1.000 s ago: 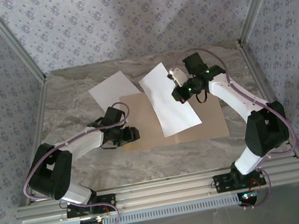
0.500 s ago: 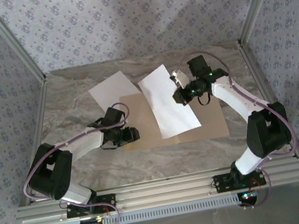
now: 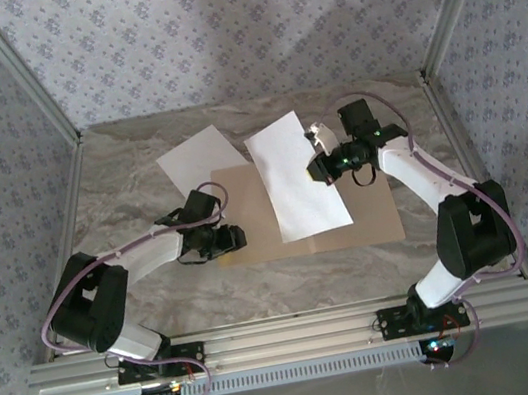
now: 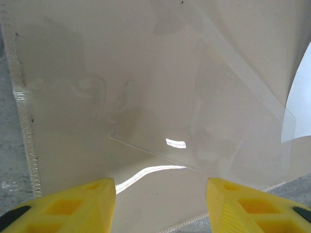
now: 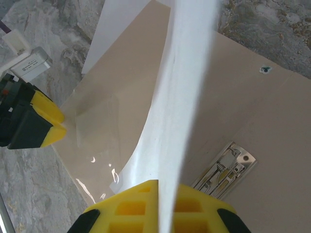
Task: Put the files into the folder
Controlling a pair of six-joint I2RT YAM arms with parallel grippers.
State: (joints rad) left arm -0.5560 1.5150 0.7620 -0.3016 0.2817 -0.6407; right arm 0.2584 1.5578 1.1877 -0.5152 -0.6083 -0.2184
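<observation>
One file is hanging above the folder, pinched by the right gripper; left gripper, spread, is crowding its left edge; second file is lying far-left.

right claw: pinches a file above folder | left claw: at folder's left edge

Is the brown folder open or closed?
Open. The folder lies spread flat, its pale inside and metal clip showing.
</observation>
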